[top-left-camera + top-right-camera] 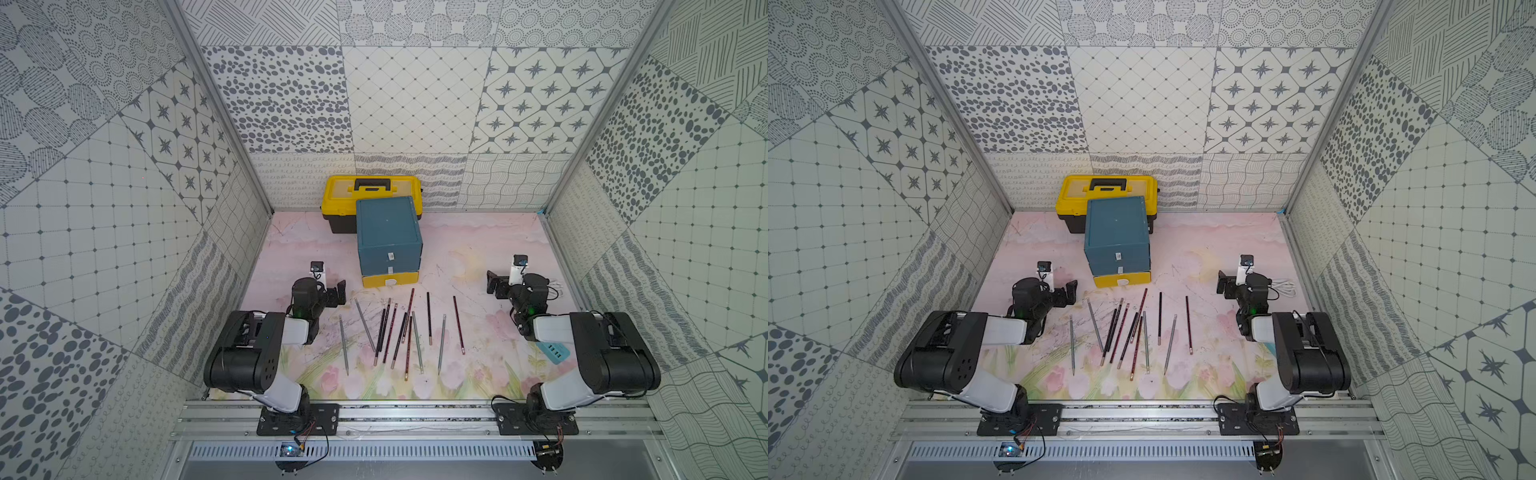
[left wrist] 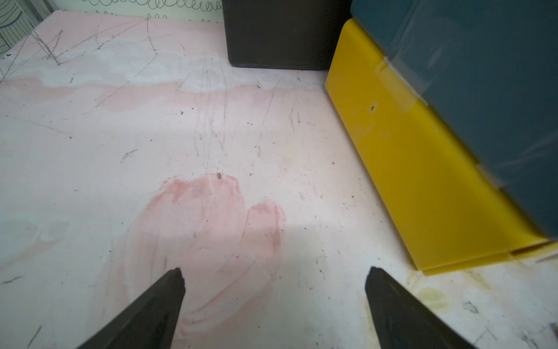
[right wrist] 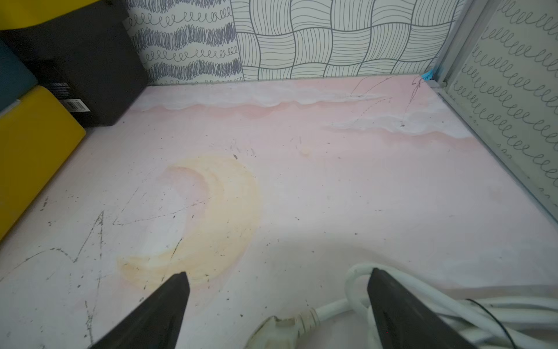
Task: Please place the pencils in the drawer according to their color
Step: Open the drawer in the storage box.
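Note:
Several pencils lie fanned out on the mat in both top views: silver-grey ones (image 1: 343, 345), black ones (image 1: 429, 318) and dark red ones (image 1: 459, 324); the main cluster (image 1: 1125, 332) sits in front of the drawer. The drawer (image 1: 388, 237) (image 1: 1117, 237) is a teal cabinet whose lowest drawer is yellow (image 2: 422, 169); its drawers look pushed in. My left gripper (image 1: 338, 293) (image 2: 276, 278) hangs open and empty, left of the cabinet. My right gripper (image 1: 494, 284) (image 3: 279, 281) is open and empty, right of it. No pencil shows in either wrist view.
A yellow toolbox (image 1: 370, 191) with a black handle stands right behind the cabinet against the back wall. A coiled white cable (image 3: 422, 302) (image 1: 1283, 286) lies on the mat by my right gripper. Patterned walls close in the mat on three sides.

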### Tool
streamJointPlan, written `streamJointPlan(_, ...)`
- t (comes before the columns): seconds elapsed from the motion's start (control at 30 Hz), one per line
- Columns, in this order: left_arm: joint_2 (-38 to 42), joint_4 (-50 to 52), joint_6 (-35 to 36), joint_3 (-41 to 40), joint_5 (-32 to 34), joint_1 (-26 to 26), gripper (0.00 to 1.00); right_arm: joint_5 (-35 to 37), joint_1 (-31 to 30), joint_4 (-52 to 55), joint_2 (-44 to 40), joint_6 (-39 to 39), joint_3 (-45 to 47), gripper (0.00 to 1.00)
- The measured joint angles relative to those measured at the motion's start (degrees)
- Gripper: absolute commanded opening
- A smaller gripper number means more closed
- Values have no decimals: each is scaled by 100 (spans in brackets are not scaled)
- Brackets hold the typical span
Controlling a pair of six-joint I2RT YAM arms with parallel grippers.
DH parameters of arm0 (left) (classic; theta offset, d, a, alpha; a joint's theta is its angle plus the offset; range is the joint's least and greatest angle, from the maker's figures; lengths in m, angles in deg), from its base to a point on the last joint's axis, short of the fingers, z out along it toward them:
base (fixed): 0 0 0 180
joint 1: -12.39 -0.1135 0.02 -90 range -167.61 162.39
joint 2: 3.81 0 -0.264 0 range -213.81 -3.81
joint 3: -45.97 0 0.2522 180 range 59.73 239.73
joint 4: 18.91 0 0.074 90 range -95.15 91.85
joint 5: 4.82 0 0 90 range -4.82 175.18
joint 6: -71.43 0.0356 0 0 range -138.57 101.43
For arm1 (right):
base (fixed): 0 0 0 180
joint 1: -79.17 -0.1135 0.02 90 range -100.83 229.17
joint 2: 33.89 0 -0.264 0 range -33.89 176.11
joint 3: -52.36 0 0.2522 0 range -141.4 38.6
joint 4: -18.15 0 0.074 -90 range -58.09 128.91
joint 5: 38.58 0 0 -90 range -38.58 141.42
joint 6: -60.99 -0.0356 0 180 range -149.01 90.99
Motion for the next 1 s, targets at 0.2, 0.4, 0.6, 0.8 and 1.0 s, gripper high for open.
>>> streamJointPlan(0.2,0,0,0,0,0,0,99,0,0,0,0,0,0,98)
streamJointPlan(0.4,0,0,0,0,0,0,99,0,2,0,0,0,0,98)
streamJointPlan(0.6,0,0,0,0,0,0,99,0,0,0,0,0,0,98)
streamJointPlan(0.8,0,0,0,0,0,0,99,0,2,0,0,0,0,99)
streamJointPlan(1.0,83,20,-15,-9,50,0,99,33,2,24,-2,-22,-9,98)
